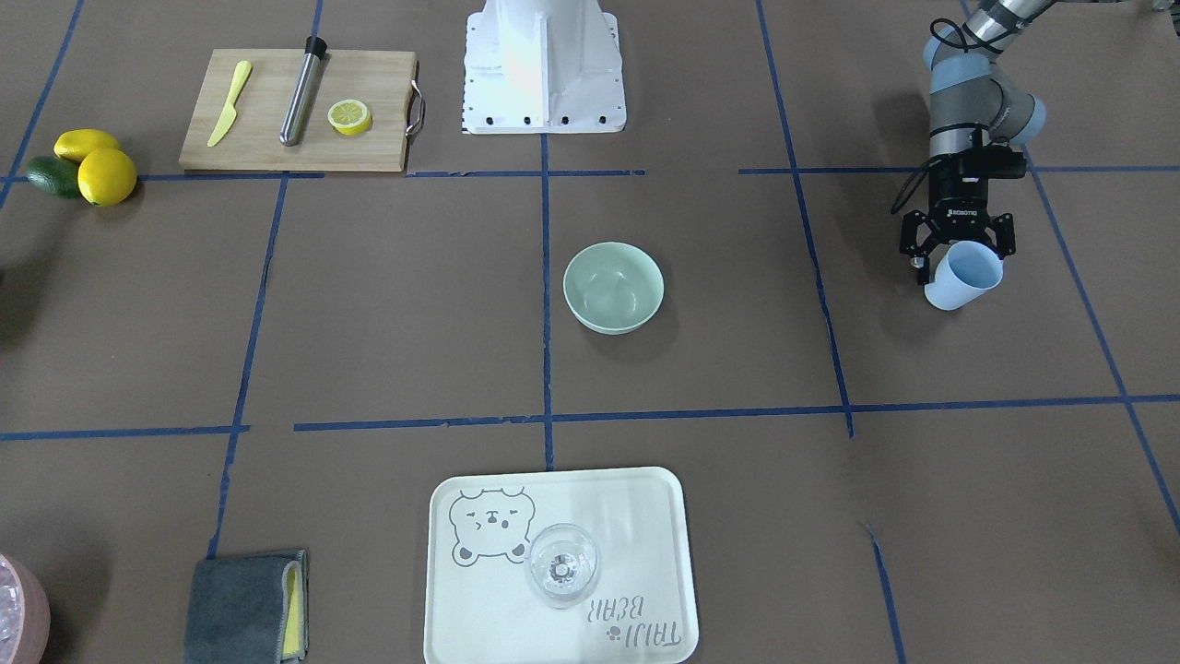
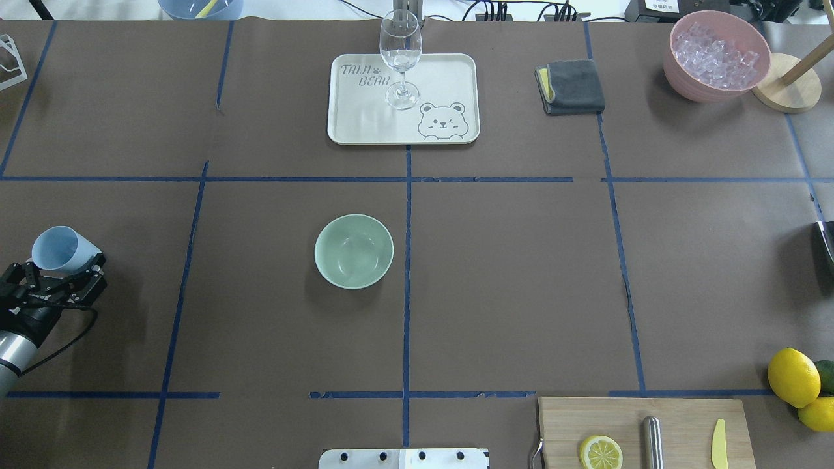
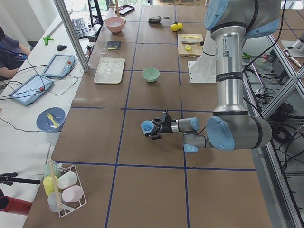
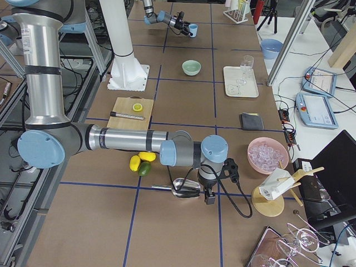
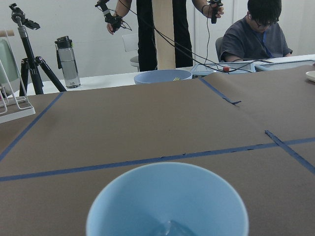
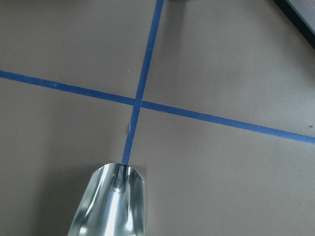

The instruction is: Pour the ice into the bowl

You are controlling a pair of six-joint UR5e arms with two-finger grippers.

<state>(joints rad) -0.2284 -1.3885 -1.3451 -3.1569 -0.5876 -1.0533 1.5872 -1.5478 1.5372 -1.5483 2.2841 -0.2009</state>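
The pale mint-green bowl [image 1: 613,286] stands upright near the table's middle, also in the overhead view [image 2: 354,251], and looks bare inside. My left gripper [image 1: 959,254] is open around a light blue cup [image 1: 963,277] [image 2: 62,249], tilted, far to my left of the bowl. In the left wrist view the cup [image 5: 167,201] shows a glassy piece of ice [image 5: 167,228] at its bottom. My right gripper hovers near a metal scoop [image 4: 186,189] beside the pink container; the scoop [image 6: 110,201] shows in the right wrist view, the fingers do not.
A tray [image 1: 442,590] with a wine glass [image 1: 560,564] lies across from the bowl. A grey cloth [image 2: 570,86] and the pink container of ice [image 2: 717,55] are far right. A cutting board [image 1: 295,111], lemons [image 1: 106,175] and the robot base [image 1: 544,65] are near the robot.
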